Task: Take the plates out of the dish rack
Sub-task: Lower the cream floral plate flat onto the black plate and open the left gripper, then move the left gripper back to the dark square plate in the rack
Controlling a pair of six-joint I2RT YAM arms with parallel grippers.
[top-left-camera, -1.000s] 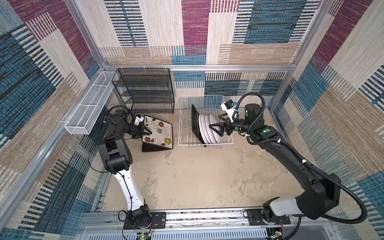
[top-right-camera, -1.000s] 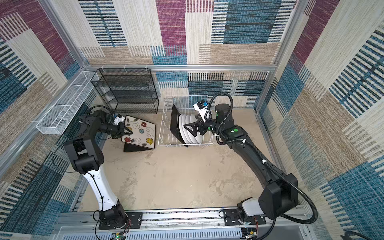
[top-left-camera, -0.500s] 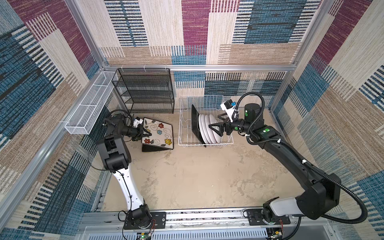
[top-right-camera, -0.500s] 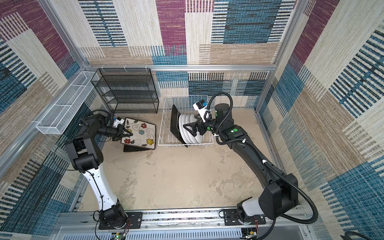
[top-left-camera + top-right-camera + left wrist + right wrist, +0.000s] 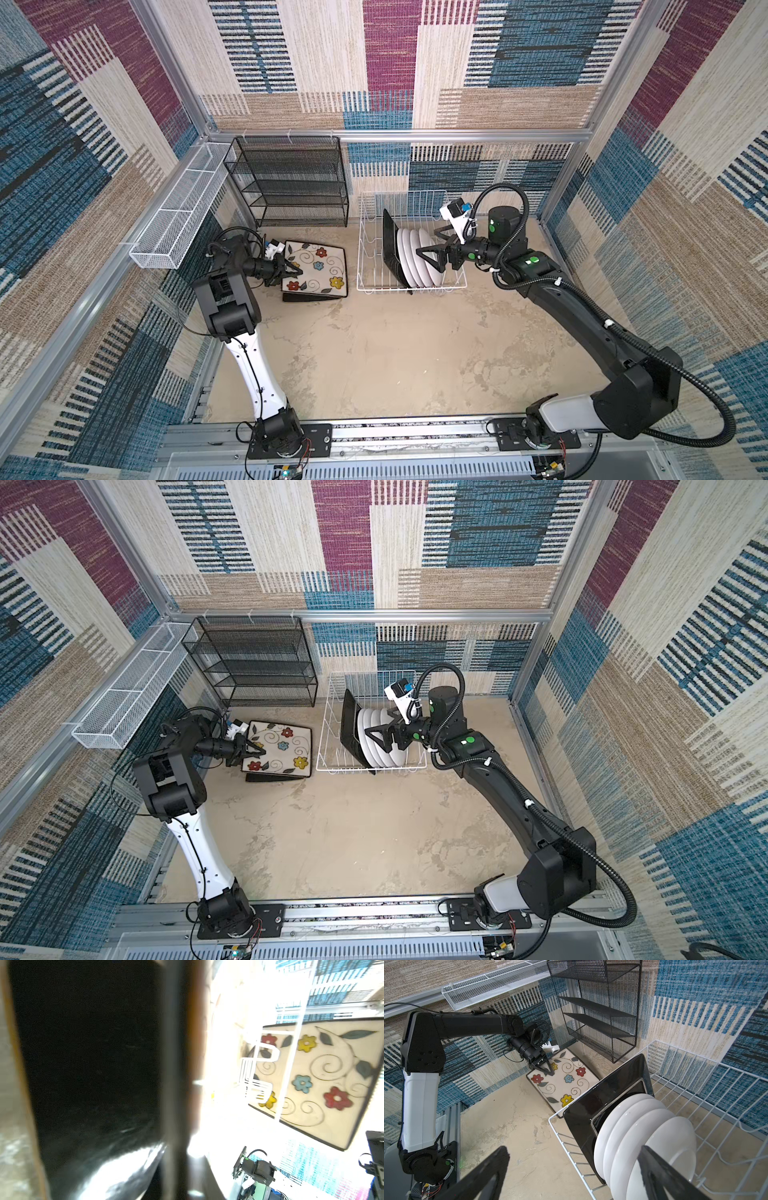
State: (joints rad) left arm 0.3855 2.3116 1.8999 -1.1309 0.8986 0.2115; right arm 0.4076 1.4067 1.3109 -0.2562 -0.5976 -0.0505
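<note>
Near the far edge of the surface (image 5: 395, 353), right of centre, the dish rack (image 5: 415, 193) holds five plates on edge between its tines. One is a black-backed square plate (image 5: 388, 245); the other four are round white plates (image 5: 409, 257), packed close behind it. The plates look like glazed ceramic: probably stiff, fairly heavy, slick and quick to chip against wire or each other. The upper rim seems the best hold, with the jaws across the thickness and a straight lift clear of the tines.

The right tool (image 5: 426, 241) hangs wide open at the nearest round plate (image 5: 675, 1140) and grips nothing. Just left of the rack, a flowered square plate (image 5: 318, 266) lies face up, propped at a tilt on a dark plate (image 5: 307, 297). The left tool (image 5: 296, 271) sits at its rim with jaws nearly together; whether it pinches the rim cannot be told. The black mesh shelf unit (image 5: 291, 183) shows nothing on its tiers.
</note>
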